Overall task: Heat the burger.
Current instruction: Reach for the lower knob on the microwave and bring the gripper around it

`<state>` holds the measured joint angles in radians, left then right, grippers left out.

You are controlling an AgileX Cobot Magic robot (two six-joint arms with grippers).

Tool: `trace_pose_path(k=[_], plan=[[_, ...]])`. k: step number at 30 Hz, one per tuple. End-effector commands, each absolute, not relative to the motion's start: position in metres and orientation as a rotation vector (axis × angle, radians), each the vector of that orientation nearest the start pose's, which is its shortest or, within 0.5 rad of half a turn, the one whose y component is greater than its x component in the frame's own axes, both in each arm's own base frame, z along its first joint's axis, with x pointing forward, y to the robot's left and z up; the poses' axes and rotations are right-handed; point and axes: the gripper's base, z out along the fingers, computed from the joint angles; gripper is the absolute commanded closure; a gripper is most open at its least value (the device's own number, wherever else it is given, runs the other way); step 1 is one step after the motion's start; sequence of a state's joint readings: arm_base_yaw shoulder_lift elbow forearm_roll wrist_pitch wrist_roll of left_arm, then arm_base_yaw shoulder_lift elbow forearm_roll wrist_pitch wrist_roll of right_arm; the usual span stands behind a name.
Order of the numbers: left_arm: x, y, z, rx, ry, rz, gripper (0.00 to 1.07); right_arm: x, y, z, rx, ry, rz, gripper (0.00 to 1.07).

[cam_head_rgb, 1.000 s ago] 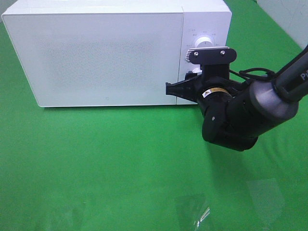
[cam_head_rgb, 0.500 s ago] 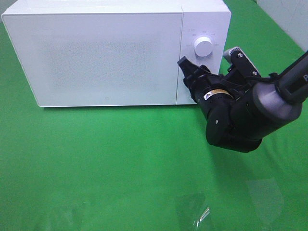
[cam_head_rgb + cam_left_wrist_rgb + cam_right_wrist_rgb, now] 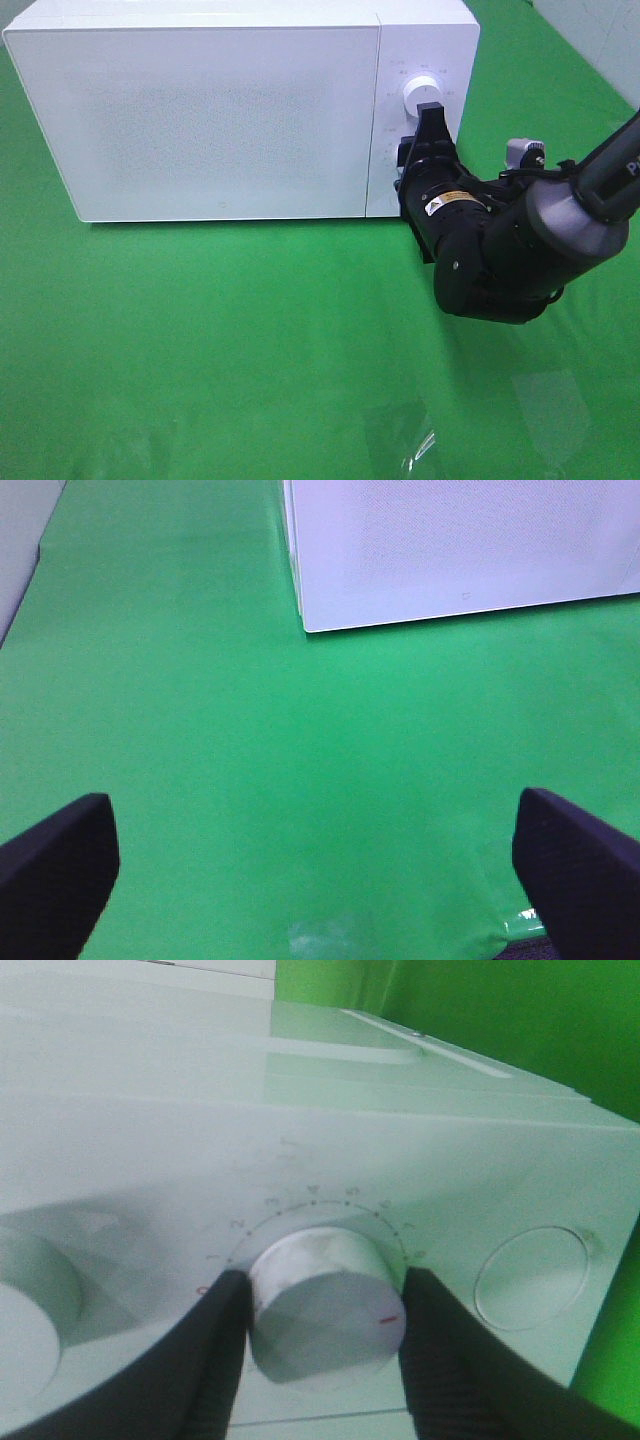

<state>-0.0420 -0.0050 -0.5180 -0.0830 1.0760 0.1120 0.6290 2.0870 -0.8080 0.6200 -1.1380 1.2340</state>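
Observation:
The burger is hidden; none of the views shows it. The white microwave (image 3: 220,110) stands at the back with its door closed. My right gripper (image 3: 420,140) is at the control panel, just below the upper dial (image 3: 421,93). In the right wrist view its two black fingers (image 3: 200,1360) are shut on either side of the lower white dial (image 3: 325,1305), which has a red mark and a numbered scale. My left gripper (image 3: 315,870) is open and empty over the green cloth, in front of the microwave's left corner (image 3: 310,620).
Green cloth (image 3: 250,340) covers the table. A second dial (image 3: 30,1305) and a round button (image 3: 530,1278) sit either side of the gripped dial. The bulky right arm (image 3: 520,240) stands in front of the microwave's right end.
My right wrist has rolled clockwise at the control panel: the fingers went from lying sideways across the door edge to standing upright on the lower dial, and the camera mount swung from top to right.

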Motion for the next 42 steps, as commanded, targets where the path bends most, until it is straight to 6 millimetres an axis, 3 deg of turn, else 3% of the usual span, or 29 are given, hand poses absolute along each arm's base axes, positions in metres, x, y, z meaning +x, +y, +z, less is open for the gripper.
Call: trace_pose_path(k=[1,13,24,33,35,37,42], plan=[[-0.012,-0.006,0.281,0.155,1.998,-0.06,0.07,0.328,0.198,0.142,0.921,1.377,1.334,1.07],[-0.012,-0.006,0.281,0.155,1.998,-0.06,0.07,0.327,0.198,0.143,0.888,1.377,1.317,1.07],[-0.012,-0.006,0.281,0.155,1.998,-0.06,0.07,0.326,0.194,0.141,0.898,1.373,1.277,0.98],[-0.012,-0.006,0.281,0.155,1.998,-0.06,0.07,0.327,0.191,0.14,0.926,1.353,1.246,0.81],[-0.012,-0.006,0.281,0.155,1.998,-0.06,0.07,0.327,0.189,0.14,0.94,1.346,1.236,0.69],[-0.012,-0.006,0.281,0.155,1.998,-0.06,0.07,0.327,0.189,0.139,0.939,1.349,1.232,0.65],[-0.012,-0.006,0.281,0.155,1.998,-0.06,0.07,0.328,0.188,0.139,0.952,1.346,1.219,0.59]])
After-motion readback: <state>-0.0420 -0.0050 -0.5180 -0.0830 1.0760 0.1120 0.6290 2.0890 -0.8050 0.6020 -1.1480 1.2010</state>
